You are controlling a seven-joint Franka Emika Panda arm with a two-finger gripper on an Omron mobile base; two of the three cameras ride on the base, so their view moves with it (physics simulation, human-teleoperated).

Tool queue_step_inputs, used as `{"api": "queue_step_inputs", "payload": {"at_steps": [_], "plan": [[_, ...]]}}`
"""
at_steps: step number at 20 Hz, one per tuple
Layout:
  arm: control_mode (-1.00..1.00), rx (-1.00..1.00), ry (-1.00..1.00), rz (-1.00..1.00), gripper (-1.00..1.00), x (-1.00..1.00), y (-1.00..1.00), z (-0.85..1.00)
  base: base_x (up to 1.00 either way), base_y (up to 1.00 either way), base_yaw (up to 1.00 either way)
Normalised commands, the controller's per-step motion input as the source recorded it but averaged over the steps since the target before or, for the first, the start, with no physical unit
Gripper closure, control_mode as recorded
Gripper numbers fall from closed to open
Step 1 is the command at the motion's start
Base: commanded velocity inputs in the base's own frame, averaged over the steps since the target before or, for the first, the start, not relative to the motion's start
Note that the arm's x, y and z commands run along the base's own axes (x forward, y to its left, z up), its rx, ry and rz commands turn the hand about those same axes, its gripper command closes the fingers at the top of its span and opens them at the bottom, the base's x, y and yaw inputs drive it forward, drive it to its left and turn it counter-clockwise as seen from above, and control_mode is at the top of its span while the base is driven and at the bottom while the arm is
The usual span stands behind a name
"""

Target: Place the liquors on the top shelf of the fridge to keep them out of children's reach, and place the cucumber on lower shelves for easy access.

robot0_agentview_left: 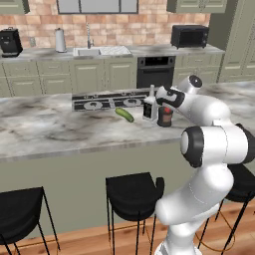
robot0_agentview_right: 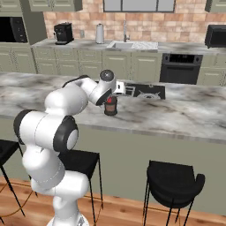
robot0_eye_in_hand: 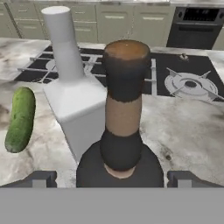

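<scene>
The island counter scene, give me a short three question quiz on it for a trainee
1. True or false: the cucumber lies on the island counter.
2. Which bottle stands between the open gripper's fingertips in the hand view: A) the squat dark bottle, or B) the tall white bottle?
3. Fill in: behind the bottles, set into the counter, is a black ____.

Key: 1 true. 2 A. 3 cooktop.

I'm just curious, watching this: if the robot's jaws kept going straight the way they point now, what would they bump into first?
Most likely the squat dark liquor bottle: it stands dead ahead between the open jaws of the gripper, with the white bottle just behind; depth is hard to judge.
</scene>
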Motion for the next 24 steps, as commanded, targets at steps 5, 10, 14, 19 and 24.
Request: {"api": "queue_step_inputs", "payload": {"at_steps": [5, 10, 14, 19, 24], "plan": [[-1.0, 0.0, 0.0, 0.0, -1.0, 0.32, 0.0, -0.09, 0.0, 0.0, 0.0], [-1.0, 0.0, 0.0, 0.0, -1.0, 0.28, -0.01, -0.14, 0.0, 0.0, 0.0], [-1.0, 0.0, 0.0, 0.0, 1.0, 0.28, -0.02, -0.2, 0.0, 0.0, 0.0], [-1.0, 0.0, -0.03, 0.0, 1.0, 0.12, 0.0, -0.14, 0.0, 0.0, 0.0], [-1.0, 0.0, -0.01, 0.0, 1.0, -0.23, 0.0, 0.02, 0.0, 0.0, 0.0]]}}
